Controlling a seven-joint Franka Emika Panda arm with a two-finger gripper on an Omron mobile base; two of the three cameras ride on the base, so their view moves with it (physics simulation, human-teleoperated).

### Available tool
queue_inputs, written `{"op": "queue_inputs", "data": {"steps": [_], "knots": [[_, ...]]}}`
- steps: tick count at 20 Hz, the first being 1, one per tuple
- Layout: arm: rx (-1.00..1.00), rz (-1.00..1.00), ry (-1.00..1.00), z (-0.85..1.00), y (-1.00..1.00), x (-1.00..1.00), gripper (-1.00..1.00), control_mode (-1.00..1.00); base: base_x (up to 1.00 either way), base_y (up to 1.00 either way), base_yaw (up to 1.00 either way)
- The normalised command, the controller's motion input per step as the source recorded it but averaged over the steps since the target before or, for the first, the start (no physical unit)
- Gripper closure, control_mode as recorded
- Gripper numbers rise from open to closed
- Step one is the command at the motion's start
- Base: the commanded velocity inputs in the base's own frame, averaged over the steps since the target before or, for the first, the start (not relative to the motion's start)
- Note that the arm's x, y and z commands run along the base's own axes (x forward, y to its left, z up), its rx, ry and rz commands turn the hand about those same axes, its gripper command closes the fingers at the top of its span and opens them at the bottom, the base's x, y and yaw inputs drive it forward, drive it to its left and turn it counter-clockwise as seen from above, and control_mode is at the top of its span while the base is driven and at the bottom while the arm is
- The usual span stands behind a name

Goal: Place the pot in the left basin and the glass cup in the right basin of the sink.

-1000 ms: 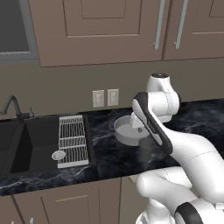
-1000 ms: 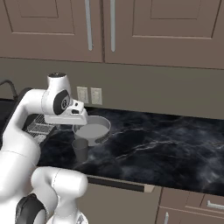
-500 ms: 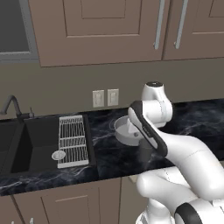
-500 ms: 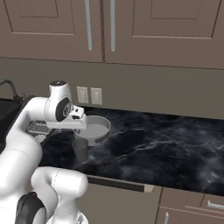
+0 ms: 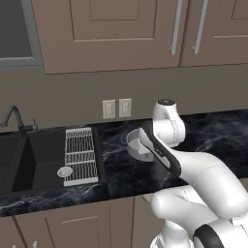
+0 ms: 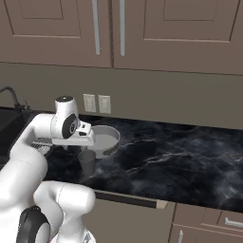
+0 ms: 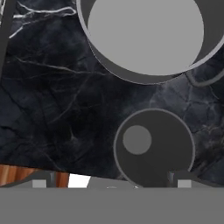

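Note:
The grey metal pot [image 5: 134, 141] stands on the black marble counter to the right of the sink [image 5: 99, 160]; it is also the wide round pot [image 6: 103, 136] and pot [image 7: 146, 35]. The glass cup [image 6: 87, 163] stands upright just in front of it, seen from above as the cup [image 7: 154, 148]. My gripper [image 7: 111, 183] hangs open above the cup, a little to the side, with nothing between its tips; the hand [image 6: 78, 137] hovers over the cup. The right basin [image 5: 46, 155] carries the white wire rack [image 5: 80, 155]. The left basin [image 5: 6, 160] lies at the frame's left edge.
A dark curved faucet [image 5: 12, 116] rises behind the sink. Two wall outlets [image 5: 117, 108] sit above the counter behind the pot. The counter's front edge [image 7: 26, 173] runs close beside the cup. Marble counter [image 6: 180, 156] stretches to the right.
The arm has bent down and forward, bringing the hand lower over the cup and pot. The jaws have stayed open. Pot and cup have not moved.

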Motion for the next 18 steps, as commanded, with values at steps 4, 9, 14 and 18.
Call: {"op": "queue_inputs", "data": {"steps": [4, 9, 14, 18], "knots": [[0.0, 0.0, 0.0, -0.3, 0.0, 0.0, -1.0, -1.0, 0.0, 0.0, 0.0], [0.0, 0.0, 0.0, -0.26, 0.0, 0.0, -1.0, -1.0, 0.0, 0.0, 0.0], [0.0, 0.0, 0.0, -0.27, 0.0, 0.0, -1.0, -1.0, 0.0, 0.0, 0.0], [0.01, 0.0, 0.02, -0.14, -0.01, 0.0, -1.0, -1.0, 0.0, 0.0, 0.0]]}}
